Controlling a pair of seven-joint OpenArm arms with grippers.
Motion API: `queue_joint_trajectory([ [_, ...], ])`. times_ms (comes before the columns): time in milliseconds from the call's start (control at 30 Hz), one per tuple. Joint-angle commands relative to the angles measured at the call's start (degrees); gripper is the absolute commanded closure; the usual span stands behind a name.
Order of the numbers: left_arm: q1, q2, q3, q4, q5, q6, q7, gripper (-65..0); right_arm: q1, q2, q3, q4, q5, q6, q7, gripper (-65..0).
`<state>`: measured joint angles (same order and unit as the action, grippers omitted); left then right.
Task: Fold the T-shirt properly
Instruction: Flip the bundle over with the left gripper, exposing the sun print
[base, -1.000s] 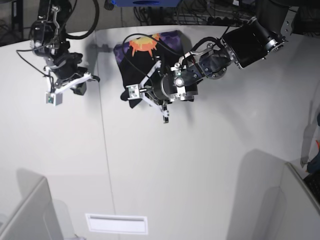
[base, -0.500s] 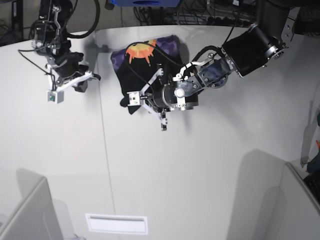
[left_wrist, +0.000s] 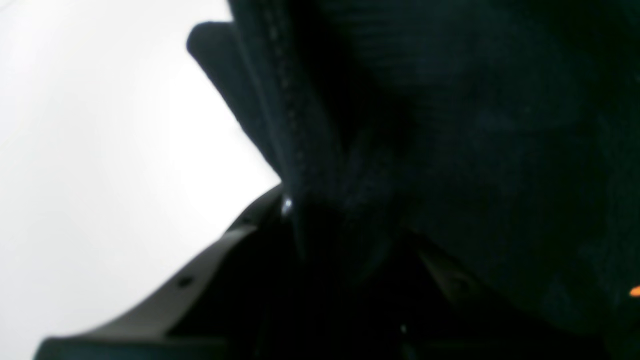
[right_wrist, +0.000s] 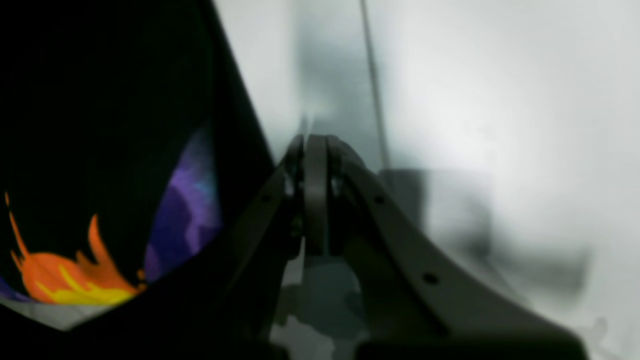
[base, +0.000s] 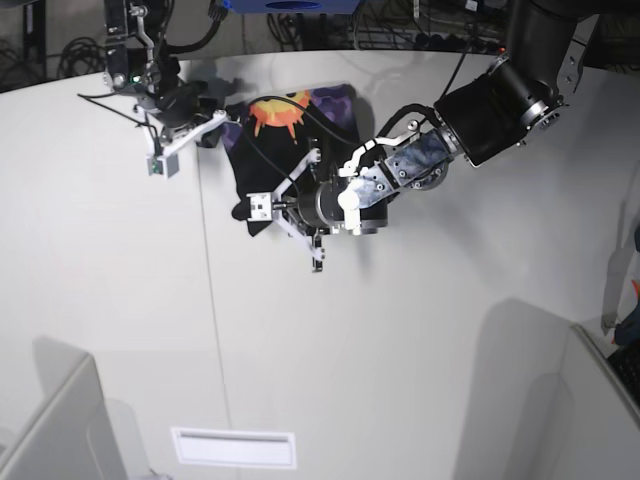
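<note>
The T-shirt (base: 295, 135) lies folded at the far middle of the table, orange sun print (base: 272, 112) facing up. My left gripper (base: 281, 226) is at its near-left corner. In the left wrist view black cloth (left_wrist: 450, 125) fills the middle and right of the frame and bunches into the gripper (left_wrist: 300, 220), which looks shut on it. My right gripper (base: 158, 163) is shut and empty just left of the shirt. In the right wrist view its fingers (right_wrist: 310, 150) meet over bare table, with the shirt's sun and purple print (right_wrist: 70, 280) close on the left.
The white table (base: 400, 330) has a seam line (base: 210, 300) running front to back just left of the shirt. A white label (base: 233, 447) lies near the front edge. Grey panels stand at the front left corner (base: 55, 430) and the front right corner (base: 590, 400).
My right gripper has moved down and right, close to the shirt's left edge. My left gripper has moved slightly toward the front edge, and the shirt has shifted with it.
</note>
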<state>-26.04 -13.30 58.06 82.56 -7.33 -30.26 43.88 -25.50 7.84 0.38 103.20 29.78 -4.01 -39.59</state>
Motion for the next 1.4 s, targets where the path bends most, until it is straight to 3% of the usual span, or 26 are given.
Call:
queue_joint_trajectory([
  [0, -1.1, 0.3, -0.3, 0.4, -0.1, -0.2, -0.8, 0.0, -0.1, 0.2, -0.7, 0.7, 0.3, 0.1, 0.3, 0.0],
  [233, -1.3, 1.3, -0.5, 0.4, -0.1, -0.2, -0.8, 0.0, -2.6, 0.1, -5.8, 2.8, 0.3, 0.0, 0.3, 0.0],
  [533, -3.1, 1.2, -0.4, 0.6, -0.1, -0.2, -0.4, 0.0, -2.4, 0.4, -6.0, 2.5, 0.3, -0.1, 0.3, 0.0],
  [700, -3.1, 1.1, -1.1, 0.9, -0.2, -0.2, -0.4, -10.2, -2.2, 0.5, -6.0, 2.5, 0.3, -0.1, 0.3, 0.0],
  [967, -4.3, 1.0, -1.1, 3.5, -0.3, -0.2, -0.3, -40.5, -2.2, 0.5, -6.0, 2.5, 0.3, -0.1, 0.3, 0.0],
  [1100, -4.9, 1.0, -6.4, 5.7, -0.5, -0.2, -0.3, -49.0, -2.4, 0.5, -6.0, 2.5, 0.3, -0.1, 0.3, 0.0],
  [1267, -3.1, 1.0, -20.0, 12.5, -0.9, -0.2, -0.3, -49.0, -2.9, 0.5, -3.6, 3.1, 0.3, -0.1, 0.4, 0.0],
  [1333, 0.5, 0.9, -26.3, 17.1, -0.9, -0.3, 0.3, -42.1, -3.7, 0.4, -1.8, 4.5, 0.3, -0.1, 0.5, 0.0],
  [1367, 2.8, 0.4, -29.5, 19.7, -0.9, -0.3, 1.4, -33.6, -4.2, 0.4, -0.8, 5.7, 0.3, -0.1, 1.0, 0.0],
])
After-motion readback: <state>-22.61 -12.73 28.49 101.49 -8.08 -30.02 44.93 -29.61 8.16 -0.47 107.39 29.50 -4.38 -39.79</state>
